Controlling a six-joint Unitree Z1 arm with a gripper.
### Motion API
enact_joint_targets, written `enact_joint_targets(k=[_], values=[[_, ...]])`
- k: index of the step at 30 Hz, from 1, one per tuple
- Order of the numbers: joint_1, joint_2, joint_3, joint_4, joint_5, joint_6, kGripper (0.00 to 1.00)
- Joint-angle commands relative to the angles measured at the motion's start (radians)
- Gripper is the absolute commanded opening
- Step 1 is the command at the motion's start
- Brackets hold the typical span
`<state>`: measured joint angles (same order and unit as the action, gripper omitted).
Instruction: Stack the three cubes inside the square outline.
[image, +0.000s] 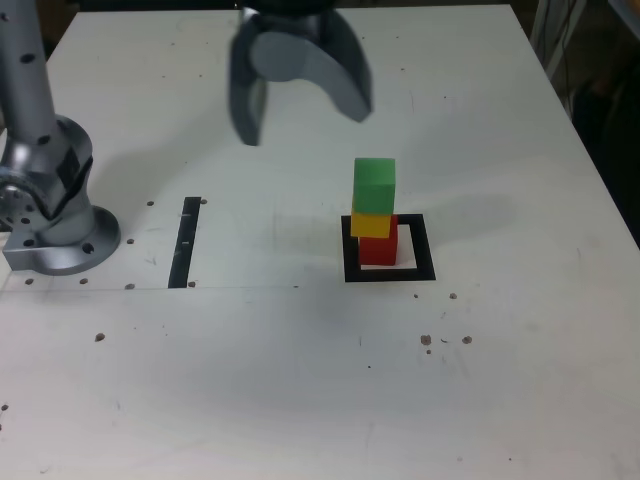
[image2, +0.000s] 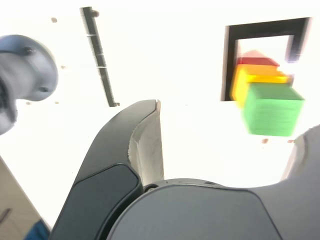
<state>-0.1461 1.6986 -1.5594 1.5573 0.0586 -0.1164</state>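
The three cubes stand as one stack inside the square outline (image: 421, 262). The red cube (image: 378, 247) is at the bottom, the yellow cube (image: 371, 222) sits on it, and the green cube (image: 375, 185) is on top. The upper two sit slightly off-centre on the red one. My gripper (image: 305, 122) hangs open above the table, behind the stack and toward the exterior view's left, with nothing between its fingers. The wrist view looks down past the two spread fingers at the green cube (image2: 272, 110), yellow cube (image2: 245, 82), red cube (image2: 256, 60) and the outline (image2: 265, 29).
A narrow black strip (image: 185, 242) lies on the white table at the exterior view's left, also seen as the strip (image2: 99, 55) in the wrist view. The arm's grey base (image: 50, 205) stands at the far left. Dark space lies beyond the table's right edge.
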Motion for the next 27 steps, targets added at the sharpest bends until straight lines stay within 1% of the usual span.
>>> enact_joint_targets(k=[1,4,8,11,16,22,27], values=[[-0.002,-0.045,0.083,-0.002,0.0,0.004,0.99],[-0.002,-0.11,0.201,-0.035,-0.001,0.003,0.99],[-0.001,-0.201,0.366,-0.117,-0.01,-0.001,0.99],[0.0,-0.236,0.466,-0.173,-0.02,-0.007,0.99],[0.002,-0.241,0.593,-0.249,-0.029,-0.018,0.99],[0.005,-0.231,0.739,-0.398,-0.033,-0.022,0.99],[0.005,-0.222,0.815,-0.48,-0.033,-0.022,0.99]])
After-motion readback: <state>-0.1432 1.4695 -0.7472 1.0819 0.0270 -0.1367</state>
